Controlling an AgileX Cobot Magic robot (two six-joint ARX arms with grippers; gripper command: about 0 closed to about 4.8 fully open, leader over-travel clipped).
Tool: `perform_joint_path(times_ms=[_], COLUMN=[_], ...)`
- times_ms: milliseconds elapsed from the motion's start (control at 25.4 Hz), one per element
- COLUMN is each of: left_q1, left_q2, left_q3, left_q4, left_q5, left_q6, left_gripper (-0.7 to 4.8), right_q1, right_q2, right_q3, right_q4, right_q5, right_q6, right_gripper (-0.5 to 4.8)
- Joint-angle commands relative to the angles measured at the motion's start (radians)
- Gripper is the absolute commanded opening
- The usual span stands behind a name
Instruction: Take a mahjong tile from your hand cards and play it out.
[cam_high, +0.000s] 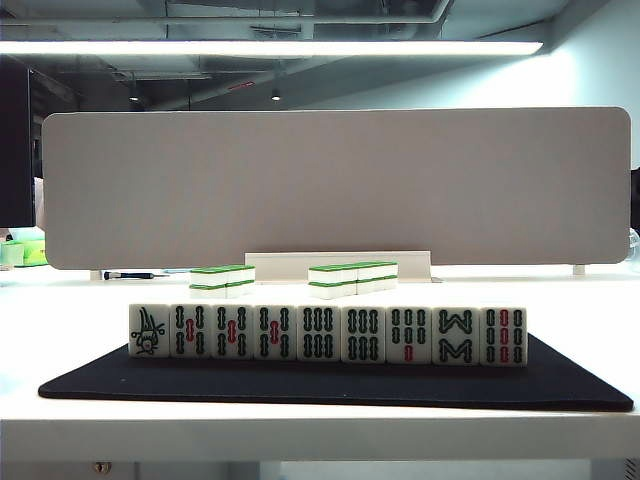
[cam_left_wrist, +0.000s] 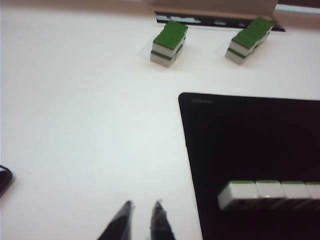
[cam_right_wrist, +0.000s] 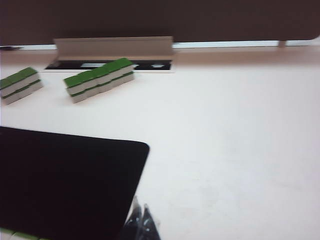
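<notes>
White worktop (cam_high: 320, 425), matte, evenly lit. Landmark: grey divider panel (cam_high: 335, 188), rounded corners, standing upright across the far edge of the worktop and filling most of the exterior view. At the panel's foot, centre, a low pale angled bracket (cam_high: 338, 266); a small white foot (cam_high: 578, 269) shows under its right end. Above the panel: exposed dark ceiling with ducts and pipes, 1 long fluorescent strip (cam_high: 270, 47) glowing bright, 2 small round spot lamps (cam_high: 275, 95) further back. Right of the panel, a pale blue-grey wall (cam_high: 600, 70). Left of the panel, a dark vertical edge (cam_high: 14, 140), with a blurred greenish item below it that cannot be made out.
</notes>
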Motion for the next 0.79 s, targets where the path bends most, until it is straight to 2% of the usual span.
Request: perform_joint_path(times_ms=[39,275,393,590,787], left_q1=[-0.001,-0.002,-0.002,-0.002,-0.002], left_q2=[0.026,0.035,0.035,0.036,0.036], left_q3=[0.059,0.134,0.149,0.149,0.148], left_q4=[-0.067,-0.151,-0.208,-0.288,-0.295], left_q5=[0.013,0.091,0.199,0.240,0.265], left_q6=[0.050,0.071,0.098,0.163,0.164], left_gripper=[0.53,0.53,0.53,0.53,0.53], right_q1=[0.046,0.180,0.283,0.393,0.464], right_q2=[0.043,0.065,0.066,0.066,0.066], right_q3=[0.053,0.102,0.102,0.102,0.102], right_q4=[-0.067,-0.123,-0.176,-0.248,-0.273], right_q5=[-0.013,-0.013,-0.012,-0.012,-0.013], right_q6=[-0.020,-0.043,-0.043,-0.034,-0.027], right_gripper=[0.00,-0.01,-0.01,-0.01,-0.01])
